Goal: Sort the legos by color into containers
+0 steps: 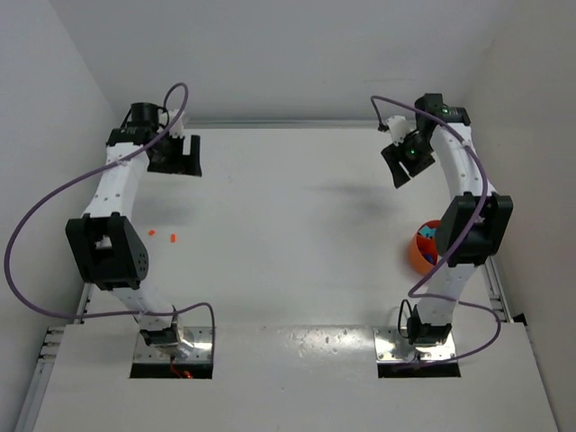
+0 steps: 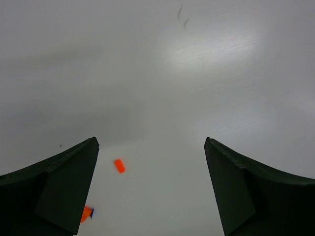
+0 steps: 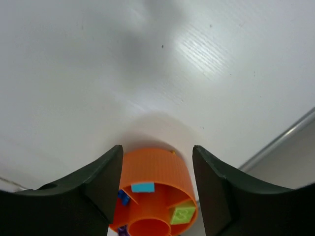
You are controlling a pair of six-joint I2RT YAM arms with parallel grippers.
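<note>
Your left gripper [image 2: 150,143] hangs released near the far left of the table [image 1: 288,225], its fingers spread wide with nothing between them. Through its wrist camera you see an orange brick [image 2: 119,165] lying on the bare surface under the gap, nearer the left finger. A second orange brick [image 2: 85,214] peeps out at that finger's edge, with a blue speck [image 2: 92,213] touching it; you cannot tell what the speck is. From above, the two orange bricks lie near each other but apart, on the left side of the table just beside the left arm [image 1: 108,247].

Your right gripper [image 3: 156,149] is let go as well: jaws apart, nothing gripped. It is held up off the table, farther back than the orange bowl [image 3: 157,169], which sits near the table's right edge and is partly hidden by the right arm [image 1: 468,225] in the top view. Inside the bowl a teal brick [image 3: 142,187] lies in the compartment against the far wall. A yellow-green brick [image 3: 182,215] lies in the compartment to its right and a blue brick [image 3: 123,196] in the one to its left, half behind the finger. A purple brick [image 3: 122,229] shows at the bottom edge; you cannot tell its compartment
</note>
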